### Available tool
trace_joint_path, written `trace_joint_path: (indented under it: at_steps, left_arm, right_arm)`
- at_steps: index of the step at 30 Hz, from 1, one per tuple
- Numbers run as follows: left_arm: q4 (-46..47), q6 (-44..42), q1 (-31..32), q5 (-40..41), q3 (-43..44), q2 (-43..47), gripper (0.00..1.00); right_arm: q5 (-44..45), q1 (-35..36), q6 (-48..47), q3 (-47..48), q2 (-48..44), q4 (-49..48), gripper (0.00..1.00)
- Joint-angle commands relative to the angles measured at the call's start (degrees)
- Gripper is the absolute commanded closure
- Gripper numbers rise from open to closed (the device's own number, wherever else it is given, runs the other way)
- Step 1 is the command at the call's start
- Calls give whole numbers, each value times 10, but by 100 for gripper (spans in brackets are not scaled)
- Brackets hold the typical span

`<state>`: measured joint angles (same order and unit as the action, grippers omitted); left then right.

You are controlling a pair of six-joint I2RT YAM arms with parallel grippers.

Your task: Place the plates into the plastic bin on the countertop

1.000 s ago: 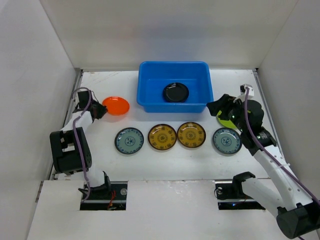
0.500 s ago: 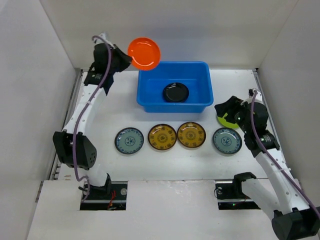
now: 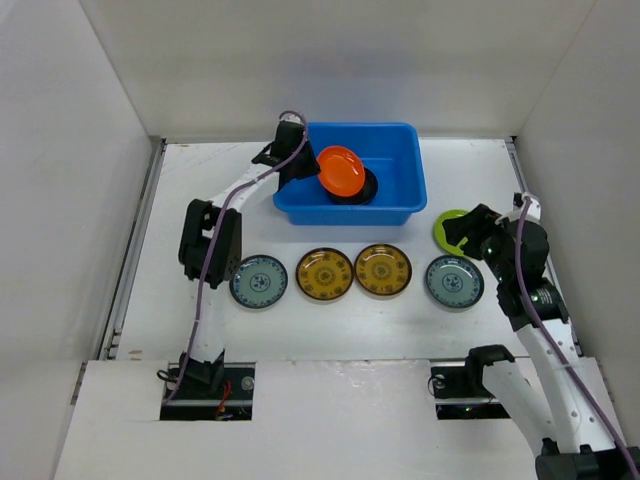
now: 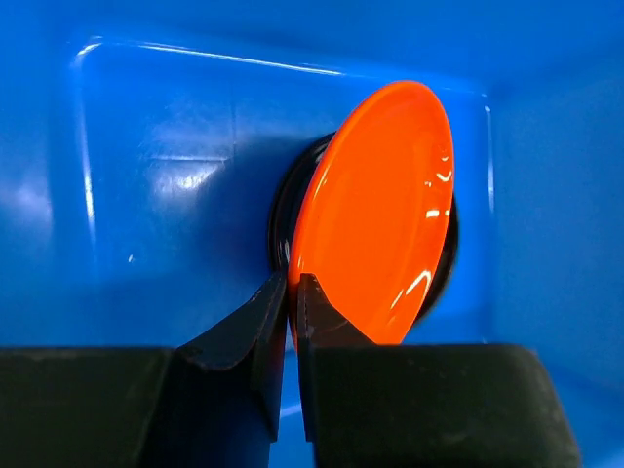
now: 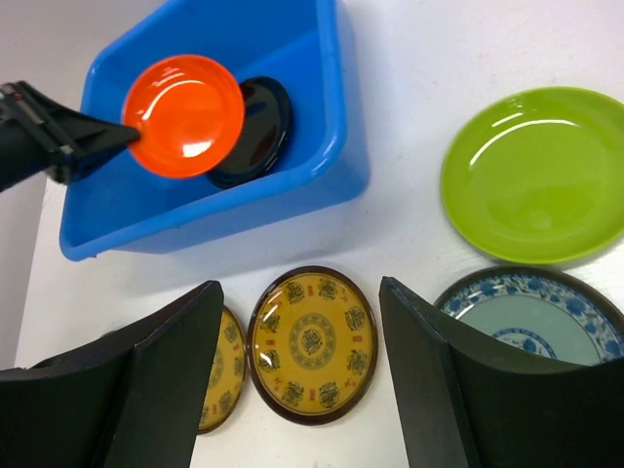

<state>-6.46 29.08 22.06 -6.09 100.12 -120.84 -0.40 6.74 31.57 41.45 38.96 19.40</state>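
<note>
My left gripper (image 3: 318, 168) (image 4: 292, 283) is shut on the rim of the orange plate (image 3: 341, 171) (image 4: 380, 214) (image 5: 185, 115). It holds the plate tilted on edge inside the blue plastic bin (image 3: 350, 128) (image 4: 175, 195) (image 5: 336, 97), just over a black plate (image 3: 367, 190) (image 4: 280, 210) (image 5: 261, 127) on the bin floor. My right gripper (image 3: 468, 236) (image 5: 299, 285) hangs open and empty above the countertop (image 3: 200, 190), beside the lime green plate (image 3: 448, 228) (image 5: 531, 175).
In a row in front of the bin lie a blue-green plate (image 3: 258, 281), two yellow-brown plates (image 3: 324, 274) (image 3: 383, 269) (image 5: 312, 343), and another blue-green plate (image 3: 453, 281) (image 5: 536, 317). White walls close in the left, back and right.
The left arm lifted the orange plate off the countertop at the left, swung it high over the bin's back corner, then lowered it into the bin. The right gripper drew back a little.
</note>
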Motion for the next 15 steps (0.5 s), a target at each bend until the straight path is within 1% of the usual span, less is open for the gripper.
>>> trace_joint_path:
  at_steps: [1, 8, 15]
  left_arm:
    - [69, -4, 3, -9, 68, -7, 95]
    - [76, 9, 6, -11, 113, -82, 94]
    - [65, 9, 19, -16, 148, -133, 83]
  right_arm:
    - [9, -12, 9, -4, -28, 20, 29]
    - [9, -29, 9, -22, -64, 54, 29]
    - [1, -56, 7, -28, -76, 68, 28]
